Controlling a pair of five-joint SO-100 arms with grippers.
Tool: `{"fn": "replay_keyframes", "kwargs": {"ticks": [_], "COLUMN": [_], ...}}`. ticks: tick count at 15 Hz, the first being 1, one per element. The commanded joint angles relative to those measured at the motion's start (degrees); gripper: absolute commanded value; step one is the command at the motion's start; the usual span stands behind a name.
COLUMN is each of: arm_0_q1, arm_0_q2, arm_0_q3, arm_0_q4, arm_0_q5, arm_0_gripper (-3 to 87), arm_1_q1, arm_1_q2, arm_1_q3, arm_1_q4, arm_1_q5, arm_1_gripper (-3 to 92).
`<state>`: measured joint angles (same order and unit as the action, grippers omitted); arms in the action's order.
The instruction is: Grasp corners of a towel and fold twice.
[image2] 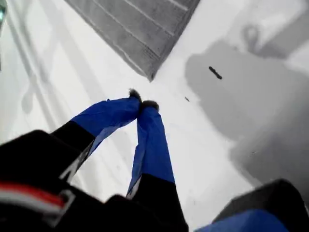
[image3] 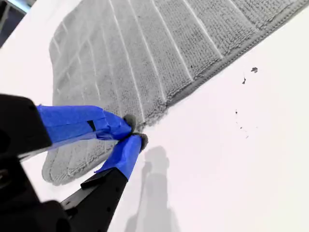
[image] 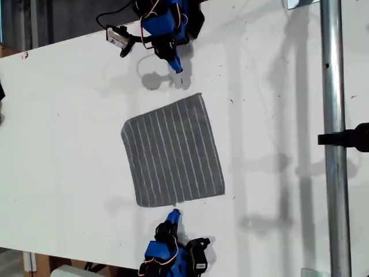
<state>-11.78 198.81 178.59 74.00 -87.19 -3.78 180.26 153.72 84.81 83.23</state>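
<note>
The towel (image: 173,150) is seen lying flat and unfolded near the middle of the white surface (image: 69,144), turned slightly askew, with its stripes running between the two arms. The first tool (image: 176,67) is found at the exterior view's top, its blue-taped fingers (image2: 116,113) pressed together and holding nothing; in the first wrist view (image2: 143,99) it is poised over bare surface, apart from the nearest corner (image2: 150,77) of the towel (image2: 140,24), which is the corner at the exterior view's upper right (image: 200,96). The second tool (image: 173,214) is placed at the exterior view's bottom, and in the second wrist view (image3: 133,130) its tips are seen closed against each other right at the hem of the towel (image3: 145,48) (whether any cloth is caught between them cannot be told). Little else is seen around the cloth: a few small dark specks (image3: 254,70) are scattered on the surface, and one dark mark (image2: 215,72) lies beyond the first tool. A metal pole (image: 333,144) with a black clamp (image: 351,137) is seen crossing the exterior view's right side, well apart from the towel. All four edges of the towel are left uncovered, and open surface is seen on every side of it, widest toward the exterior view's left and right.
</note>
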Motion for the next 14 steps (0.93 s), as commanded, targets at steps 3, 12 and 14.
{"fn": "replay_keyframes", "kwargs": {"ticks": [3, 12, 14], "arm_0_q1": [0.2, 1.6, 1.8], "arm_0_q2": [0.3, 0.3, 0.3], "arm_0_q3": [0.2, 0.2, 0.2], "arm_0_q4": [-0.2, -0.2, -0.2], "arm_0_q5": [0.4, -0.3, -0.2], "arm_0_gripper": [0.0, -0.1, -0.1], "arm_1_q1": [-6.7, -2.2, -0.4], "arm_1_q2": [-38.8, -73.9, -82.5], "arm_1_q3": [-29.9, -48.3, -50.6], "arm_1_q4": [0.4, -8.3, -7.9], "arm_1_q5": [-4.9, -17.7, -17.5], "arm_1_gripper": [-0.2, 31.6, 34.2]}}
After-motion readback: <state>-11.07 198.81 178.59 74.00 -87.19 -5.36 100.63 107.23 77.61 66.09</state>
